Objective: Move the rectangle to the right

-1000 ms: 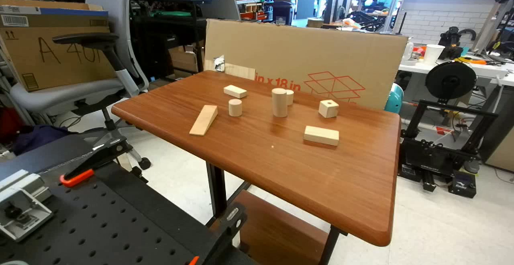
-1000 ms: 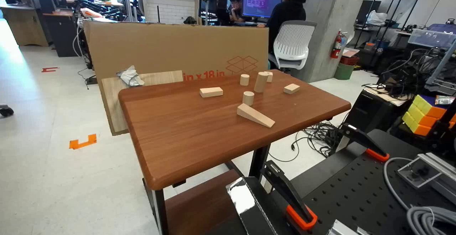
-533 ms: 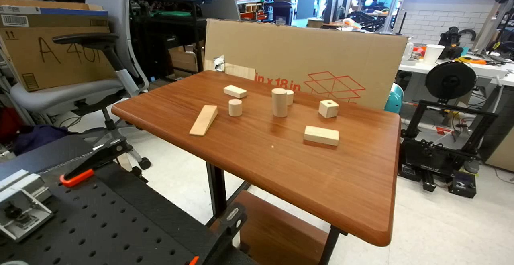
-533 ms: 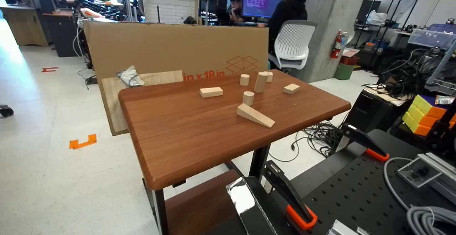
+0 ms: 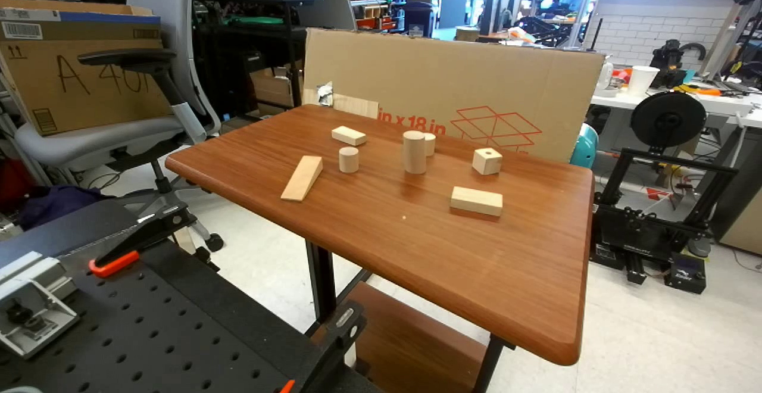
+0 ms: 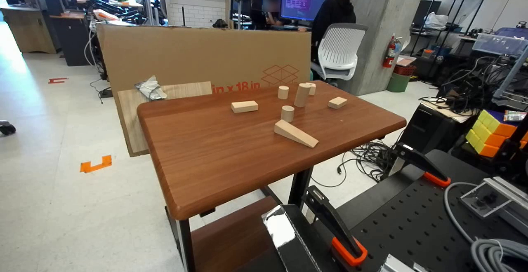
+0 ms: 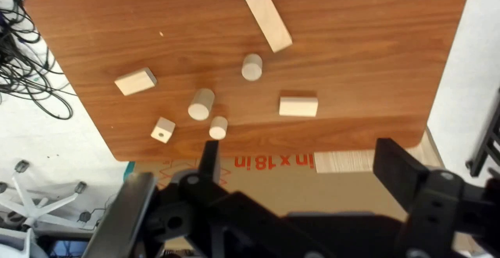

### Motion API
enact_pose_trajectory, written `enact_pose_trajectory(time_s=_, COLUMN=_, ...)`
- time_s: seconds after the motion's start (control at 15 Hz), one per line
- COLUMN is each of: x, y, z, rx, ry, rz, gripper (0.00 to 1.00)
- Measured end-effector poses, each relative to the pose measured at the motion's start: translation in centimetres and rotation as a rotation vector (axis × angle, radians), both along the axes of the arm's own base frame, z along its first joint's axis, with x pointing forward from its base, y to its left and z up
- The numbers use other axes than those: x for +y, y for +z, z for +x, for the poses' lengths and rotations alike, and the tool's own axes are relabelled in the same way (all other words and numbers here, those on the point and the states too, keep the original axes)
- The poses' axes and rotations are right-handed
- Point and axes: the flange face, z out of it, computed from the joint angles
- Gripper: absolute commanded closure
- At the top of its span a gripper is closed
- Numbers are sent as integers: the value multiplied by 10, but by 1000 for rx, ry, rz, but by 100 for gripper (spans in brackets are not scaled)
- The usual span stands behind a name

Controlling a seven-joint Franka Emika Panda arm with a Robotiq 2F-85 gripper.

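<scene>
Two small flat rectangular blocks of pale wood lie on the table, and both fit the rectangle; I cannot tell which is meant. The first block shows in both exterior views (image 5: 349, 136) (image 6: 244, 106) and in the wrist view (image 7: 298, 106). The second block, at the table's other side near the cube, also shows in both exterior views (image 5: 476, 200) (image 6: 338, 102) and in the wrist view (image 7: 135, 81). My gripper (image 7: 297, 144) shows only in the wrist view. It is open, with nothing between its fingers, above and apart from the blocks.
A long wedge-shaped plank (image 5: 302, 178), a short cylinder (image 5: 349, 159), a tall cylinder (image 5: 414, 152), another short cylinder behind it (image 5: 429, 144) and a cube with a hole (image 5: 487, 161) stand on the brown table (image 5: 369, 226). A cardboard sheet (image 5: 452, 77) stands behind the table's far edge.
Nothing on the table has moved. A seated person in the background has shifted posture. My gripper shows in none of the earlier frames.
</scene>
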Motion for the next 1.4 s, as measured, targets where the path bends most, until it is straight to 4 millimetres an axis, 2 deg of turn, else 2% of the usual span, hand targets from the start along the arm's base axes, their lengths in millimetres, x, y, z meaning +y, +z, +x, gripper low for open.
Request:
enact_pose_trajectory(time_s=0.13, x=-4, y=-3, z=26, rx=-57, ry=-22, rz=42, gripper=0)
enact_pose_trajectory(time_s=0.27, x=-11, y=-15, z=52, rx=-83, ry=-44, rz=78, gripper=0)
enact_pose_trajectory(time_s=0.6, x=-36, y=-64, z=111, rx=-37, ry=-122, rz=103, gripper=0)
enact_pose_trajectory(time_s=0.8, x=-43, y=-95, z=139, rx=1, ry=-158, rz=107, gripper=0)
enact_pose_trajectory(time_s=1.07, x=-33, y=-133, z=165, rx=43, ry=-173, rz=106, gripper=0)
enact_pose_trajectory(time_s=1.4, x=-6, y=-173, z=184, rx=140, ry=-220, rz=146, gripper=0)
